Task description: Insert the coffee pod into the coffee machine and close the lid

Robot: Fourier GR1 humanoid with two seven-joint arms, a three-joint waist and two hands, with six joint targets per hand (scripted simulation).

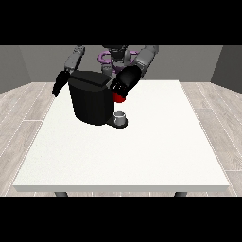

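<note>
A grey thing (121,116) stood on the machine's (90,97) base at its 4 o'clock; could have been a cup, not surely the pod. Red thing at the machine (120,98) just above. Hand at view's right (124,84) was at the lid (92,78); fingers unclear. Hand at view's left (59,83) hung at 9 o'clock, idle. Judged: insertion unconfirmed, lid closing not yet begun.

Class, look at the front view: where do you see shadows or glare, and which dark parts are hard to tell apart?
Front view: even light, no glare on the white table; no shadow beside the coffee machine; the black hand at the view's right blends into the machine's dark top.
</note>
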